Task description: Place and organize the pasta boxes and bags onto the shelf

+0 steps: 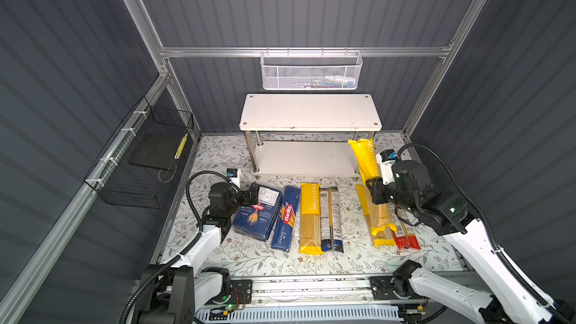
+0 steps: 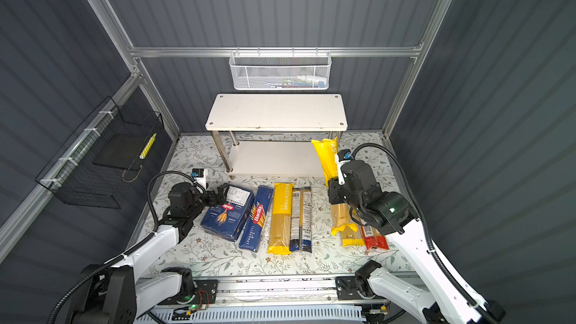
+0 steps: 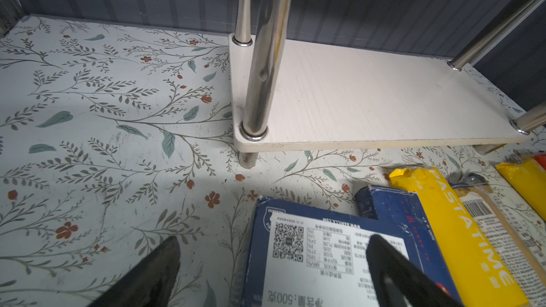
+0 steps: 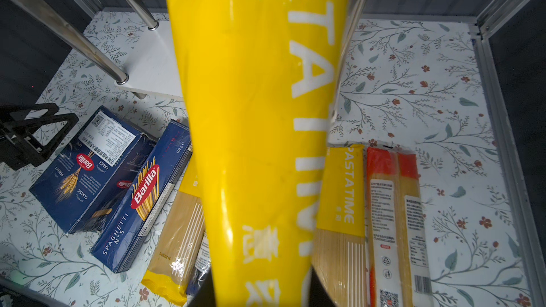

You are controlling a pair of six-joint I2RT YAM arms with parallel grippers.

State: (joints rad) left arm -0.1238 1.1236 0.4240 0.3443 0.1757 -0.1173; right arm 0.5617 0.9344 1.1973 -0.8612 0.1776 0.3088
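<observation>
White boards on chrome legs make up the shelf (image 1: 311,113), which stands at the back of the floral table (image 1: 218,254) with both tiers bare, so nothing is stowed yet. In front of it the goods lie in a row, long sides roughly parallel. The wide Barilla box (image 1: 257,213) lies flat at the left, and the slim spaghetti box (image 1: 285,219) lies flat beside it. Next come a yellow bag on the table (image 1: 310,216) and the dark bag (image 1: 332,219) touching it. Further right, a second flat yellow bag (image 4: 342,190) lies beside the red-ended bag (image 4: 393,202). The lifted yellow bag (image 1: 364,157) is clear of the table and tilted. Its upper end is near the shelf's right front leg, probably so it can go in lengthwise onto a tier. The right gripper (image 1: 374,193) is clamped tight around that bag near its middle, which likely keeps the long packet from sagging. The left gripper (image 1: 251,196) holds nothing; its jaws are spread in the air above the wide box, apparently lined up to grasp it.
</observation>
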